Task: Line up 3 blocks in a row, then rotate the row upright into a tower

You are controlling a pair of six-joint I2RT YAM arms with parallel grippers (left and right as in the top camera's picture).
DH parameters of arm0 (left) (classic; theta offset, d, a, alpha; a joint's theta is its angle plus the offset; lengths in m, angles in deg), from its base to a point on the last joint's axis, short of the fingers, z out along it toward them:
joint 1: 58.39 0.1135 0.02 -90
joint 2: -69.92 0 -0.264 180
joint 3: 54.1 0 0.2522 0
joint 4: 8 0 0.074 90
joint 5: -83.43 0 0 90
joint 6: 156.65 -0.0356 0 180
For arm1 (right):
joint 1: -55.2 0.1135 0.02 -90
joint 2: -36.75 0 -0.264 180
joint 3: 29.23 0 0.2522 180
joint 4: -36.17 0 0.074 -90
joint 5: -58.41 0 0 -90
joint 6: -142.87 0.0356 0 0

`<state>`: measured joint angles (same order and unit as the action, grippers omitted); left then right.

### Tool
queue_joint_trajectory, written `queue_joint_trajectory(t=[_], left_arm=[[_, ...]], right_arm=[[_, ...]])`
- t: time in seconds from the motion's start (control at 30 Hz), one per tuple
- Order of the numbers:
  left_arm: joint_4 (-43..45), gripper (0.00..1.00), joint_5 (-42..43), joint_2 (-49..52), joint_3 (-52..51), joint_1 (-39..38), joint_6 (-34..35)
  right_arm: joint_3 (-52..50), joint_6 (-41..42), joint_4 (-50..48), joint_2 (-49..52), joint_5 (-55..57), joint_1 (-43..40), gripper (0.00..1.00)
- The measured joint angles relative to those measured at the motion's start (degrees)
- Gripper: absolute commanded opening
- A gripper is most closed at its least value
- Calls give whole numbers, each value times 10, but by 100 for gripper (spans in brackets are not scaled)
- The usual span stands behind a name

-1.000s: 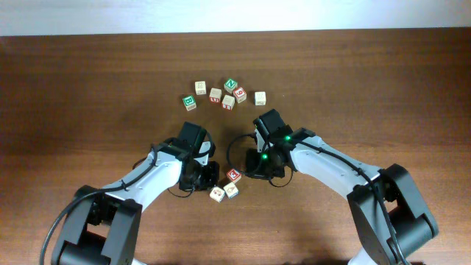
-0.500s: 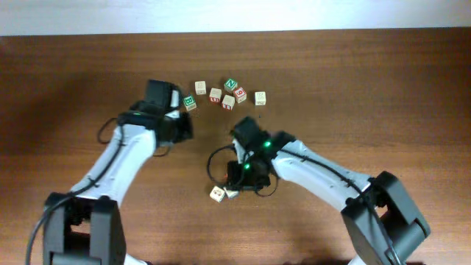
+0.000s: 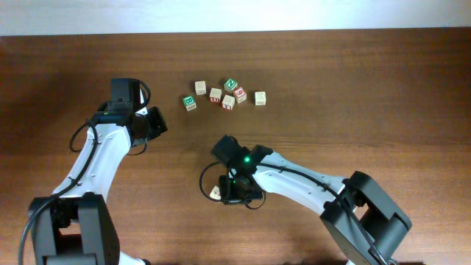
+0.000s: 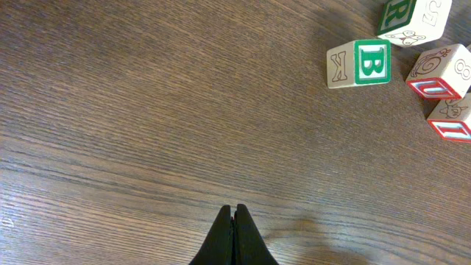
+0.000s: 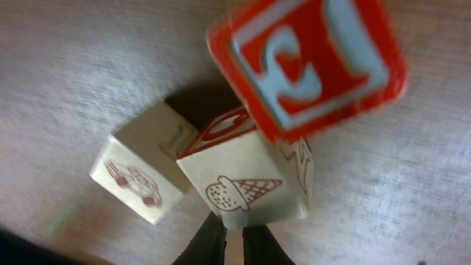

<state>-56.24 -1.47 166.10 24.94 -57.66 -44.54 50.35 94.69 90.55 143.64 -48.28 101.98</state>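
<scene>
Three blocks lie bunched at the table's front middle, seen best in the right wrist view. One block shows a red face with a pale letter point(image 5: 309, 66); it is tilted and blurred. The others carry an ice-cream drawing point(image 5: 246, 188) and a car drawing point(image 5: 140, 180). My right gripper point(image 5: 232, 246) is shut, its tips against the ice-cream block's near edge. From overhead the right gripper point(image 3: 234, 191) covers the bunch, and only one pale block point(image 3: 215, 193) peeks out. My left gripper point(image 4: 235, 213) is shut and empty over bare wood, and overhead the left gripper point(image 3: 156, 122) is at the left.
Several other cubes sit in a cluster at the back middle, among them a green B cube point(image 3: 190, 102) and a pale cube point(image 3: 260, 97). The left wrist view shows the green B cube point(image 4: 358, 64) and red-edged cubes point(image 4: 441, 70) at its upper right.
My left arm has swung away from the front bunch to the back left. The right gripper slid forward and left onto the three blocks and stayed shut.
</scene>
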Motion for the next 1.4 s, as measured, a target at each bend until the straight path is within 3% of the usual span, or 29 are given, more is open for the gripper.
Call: queue_joint_trajectory(t=[0.5, 0.7, 0.9, 1.03, 1.4], left_arm=[[0, 0, 0, 0, 0, -35, 0], [40, 0, -29, 0, 0, -35, 2], [64, 1, -64, 0, 0, -35, 5], [65, 1, -76, 0, 0, -35, 9], [65, 2, -77, 0, 0, -35, 11]], right_arm=[[23, -34, -60, 1, 42, -41, 12], [78, -85, -40, 2, -24, -22, 17], [82, -42, 34, 11, -44, 49, 17], [82, -26, 34, 64, -54, 45, 17], [82, -33, -28, 68, -28, -7, 16]])
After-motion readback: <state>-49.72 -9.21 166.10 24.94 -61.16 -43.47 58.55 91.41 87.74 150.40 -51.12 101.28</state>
